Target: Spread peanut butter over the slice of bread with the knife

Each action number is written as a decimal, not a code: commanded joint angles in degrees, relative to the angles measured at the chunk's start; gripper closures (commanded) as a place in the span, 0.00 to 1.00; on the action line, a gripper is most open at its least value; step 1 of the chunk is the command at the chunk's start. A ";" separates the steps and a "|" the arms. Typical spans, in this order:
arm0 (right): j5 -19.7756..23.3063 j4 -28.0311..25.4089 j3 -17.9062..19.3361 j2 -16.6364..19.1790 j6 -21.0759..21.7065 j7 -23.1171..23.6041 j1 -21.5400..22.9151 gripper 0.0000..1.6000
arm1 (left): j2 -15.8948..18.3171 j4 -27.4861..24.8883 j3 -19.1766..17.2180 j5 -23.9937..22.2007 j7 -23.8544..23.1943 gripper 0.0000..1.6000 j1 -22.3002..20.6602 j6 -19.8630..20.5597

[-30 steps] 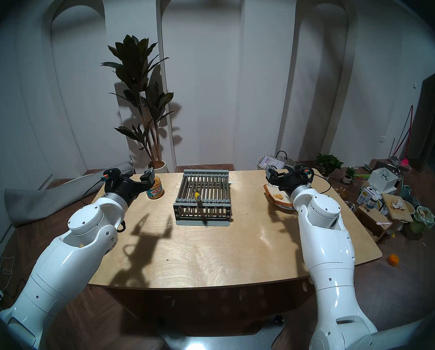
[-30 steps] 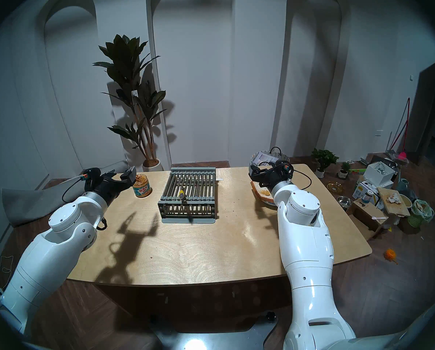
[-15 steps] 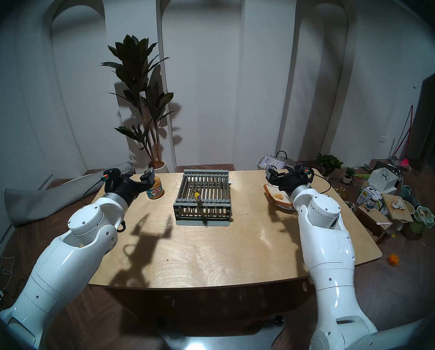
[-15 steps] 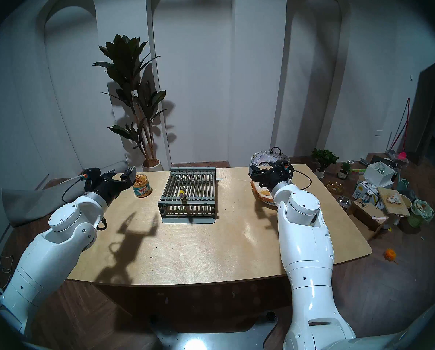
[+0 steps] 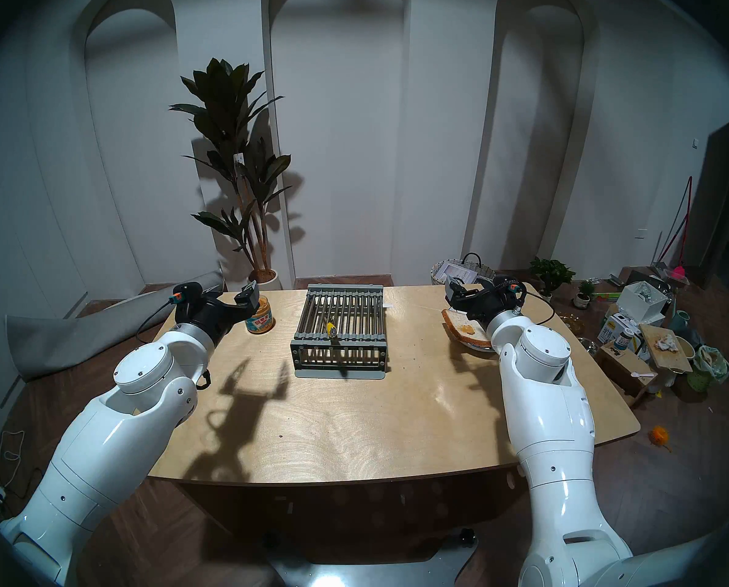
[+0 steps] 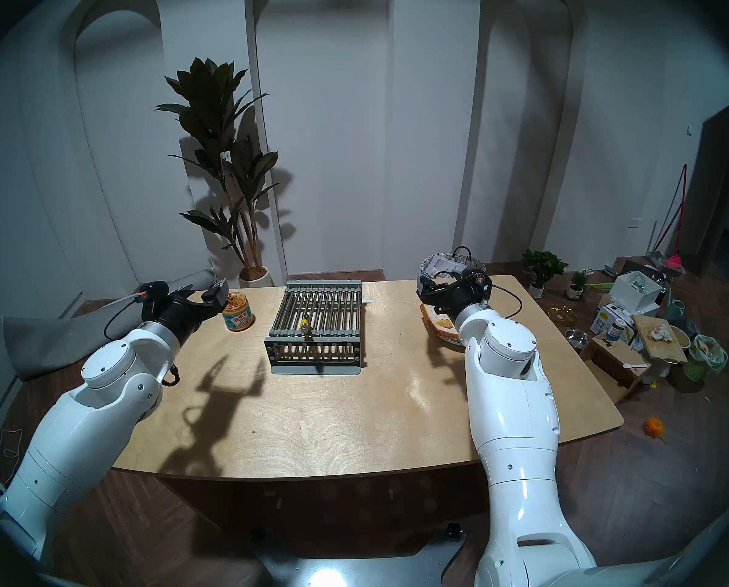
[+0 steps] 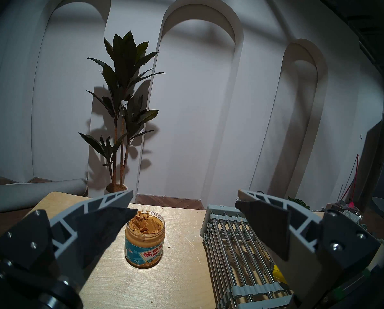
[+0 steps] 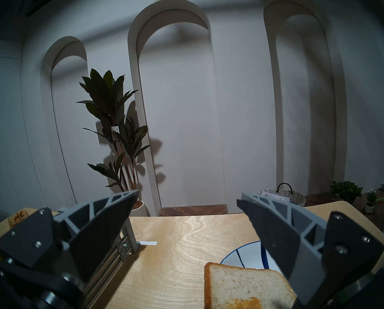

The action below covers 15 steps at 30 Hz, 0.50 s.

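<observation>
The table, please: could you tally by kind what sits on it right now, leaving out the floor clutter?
Peanut butter jar: 1
Grey slatted rack: 1
Yellow-handled knife, on the rack: 1
Slice of bread: 1
Blue-striped plate, under the bread: 1
Total: 5

Grey rack (image 5: 340,330), potted plant (image 5: 236,158)

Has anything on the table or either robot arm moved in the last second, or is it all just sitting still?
Nothing visibly changed. Both arms are where they were: the left gripper open beside the peanut butter jar, the right gripper open above the slice of bread on its plate. The knife still lies on the grey rack, untouched.
</observation>
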 commanded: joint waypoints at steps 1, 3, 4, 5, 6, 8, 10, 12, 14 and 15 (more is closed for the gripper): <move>-0.14 -1.44 0.00 0.16 -0.20 -0.11 0.60 0.00 | 0.14 -0.73 -0.77 -0.01 0.06 0.00 -1.19 -0.23; -0.14 -1.44 0.00 0.16 -0.20 -0.11 0.60 0.00 | 0.14 -0.73 -0.77 -0.01 0.06 0.00 -1.19 -0.23; -0.14 -1.44 0.00 0.16 -0.20 -0.11 0.60 0.00 | 0.14 -0.73 -0.77 -0.01 0.06 0.00 -1.19 -0.23; -0.14 -1.44 0.00 0.16 -0.20 -0.11 0.60 0.00 | 0.14 -0.73 -0.77 -0.01 0.06 0.00 -1.19 -0.23; -0.14 -1.44 0.00 0.16 -0.20 -0.11 0.60 0.00 | 0.14 -0.73 -0.77 -0.01 0.06 0.00 -1.19 -0.23; -0.14 -1.44 -0.01 0.16 -0.20 -0.11 0.60 0.00 | 0.13 -0.73 -0.77 0.00 0.05 0.00 -1.19 -0.23; -0.14 -1.44 -0.01 0.16 -0.20 -0.11 0.60 0.00 | 0.13 -0.73 -0.77 0.00 0.05 0.00 -1.19 -0.23; -0.14 -1.44 -0.01 0.16 -0.20 -0.11 0.60 0.00 | 0.13 -0.73 -0.77 0.00 0.05 0.00 -1.19 -0.22; -0.14 -1.44 -0.01 0.16 -0.20 -0.11 0.60 0.00 | 0.13 -0.73 -0.78 0.00 0.05 0.00 -1.19 -0.22; -0.14 -1.44 -0.01 0.16 -0.20 -0.11 0.60 0.00 | 0.13 -0.73 -0.78 0.00 0.05 0.00 -1.19 -0.22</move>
